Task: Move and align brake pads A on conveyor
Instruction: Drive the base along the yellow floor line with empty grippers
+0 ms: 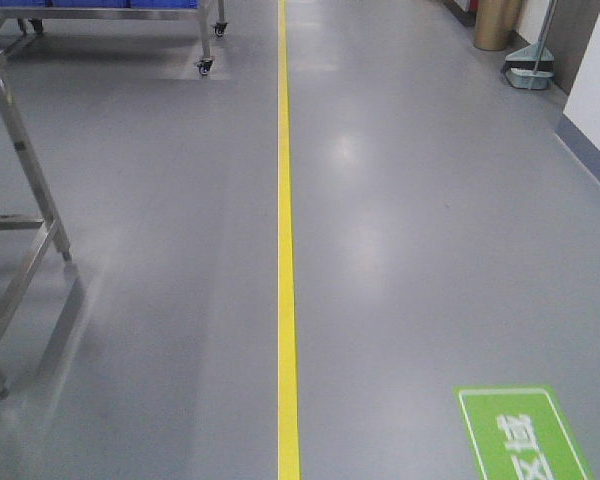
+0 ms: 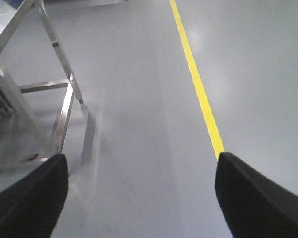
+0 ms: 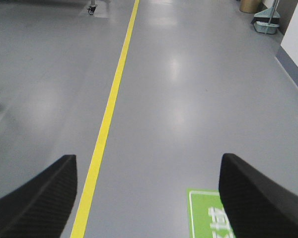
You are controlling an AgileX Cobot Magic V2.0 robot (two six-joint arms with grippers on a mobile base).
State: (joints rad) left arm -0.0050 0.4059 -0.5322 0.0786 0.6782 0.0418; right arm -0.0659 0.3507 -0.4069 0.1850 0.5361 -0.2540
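left gripper (image 2: pixel 141 168), right gripper (image 3: pixel 148 168) both released, empty. steel counter frame (image 1: pixel 30 168) cut off; green floor sign (image 1: pixel 520 435) cropped.

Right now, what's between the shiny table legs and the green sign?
Just the yellow line on grey floor, table legs left of it, green sign right. The front view shows it.

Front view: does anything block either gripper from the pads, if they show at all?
Cannot judge: no pads or conveyor appear in any view. The left gripper and right gripper are open and empty over floor with a yellow line. A steel frame stands off to the left.
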